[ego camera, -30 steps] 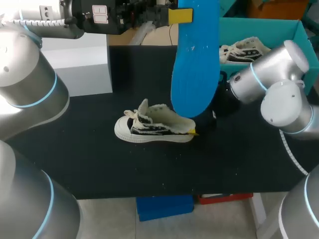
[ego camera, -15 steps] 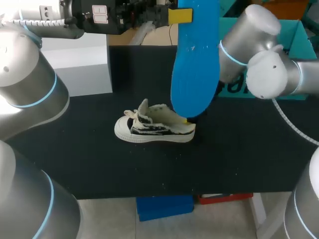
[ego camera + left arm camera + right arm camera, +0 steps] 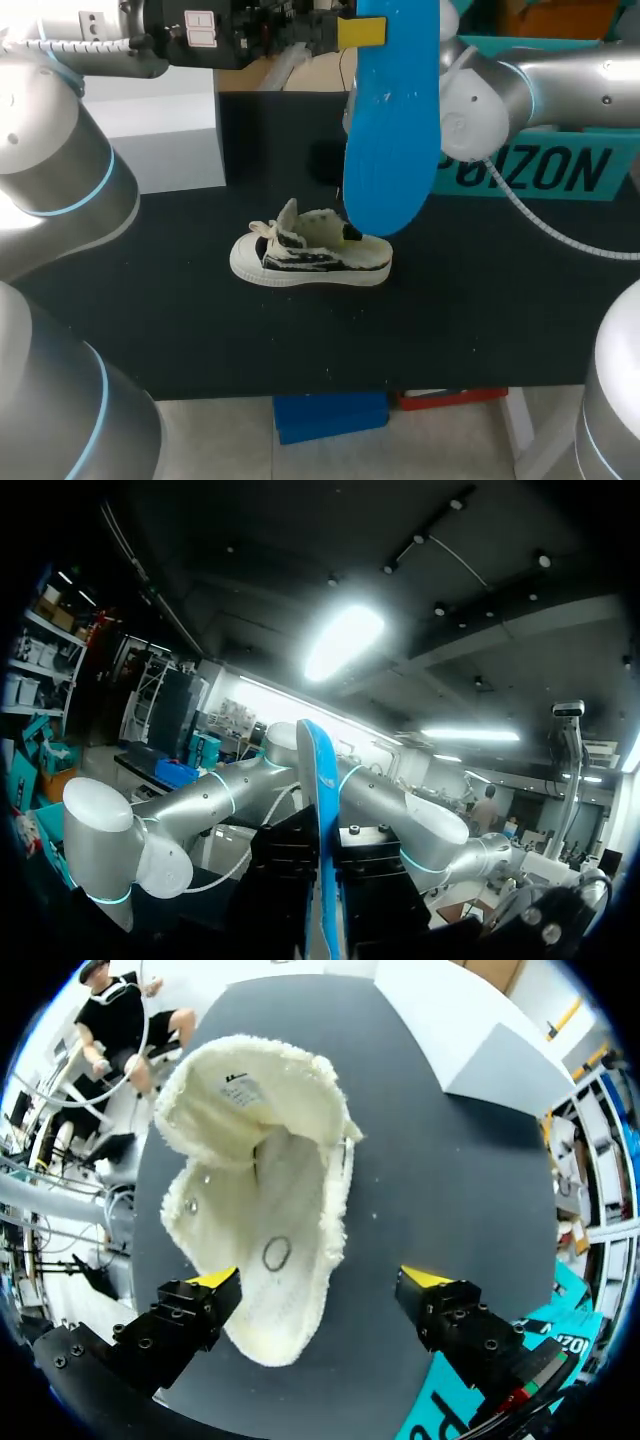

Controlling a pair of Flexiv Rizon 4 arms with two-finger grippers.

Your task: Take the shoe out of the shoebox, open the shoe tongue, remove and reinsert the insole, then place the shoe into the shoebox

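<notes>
One sneaker [image 3: 310,258] stood on the bench [image 3: 200,320], toe toward 9 o'clock. The left tool [image 3: 318,880] clamped the blue insole [image 3: 390,130] upright, 12-to-6. The right tool [image 3: 322,1280] gaped wide above the sneaker, holding nothing.

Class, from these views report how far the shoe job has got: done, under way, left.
Done: shoe out on the table, tongue open, insole out. Under way: left gripper holds the insole aloft; right gripper open above the shoe's mouth. Left: reinsert insole, return shoe to shoebox.
</notes>
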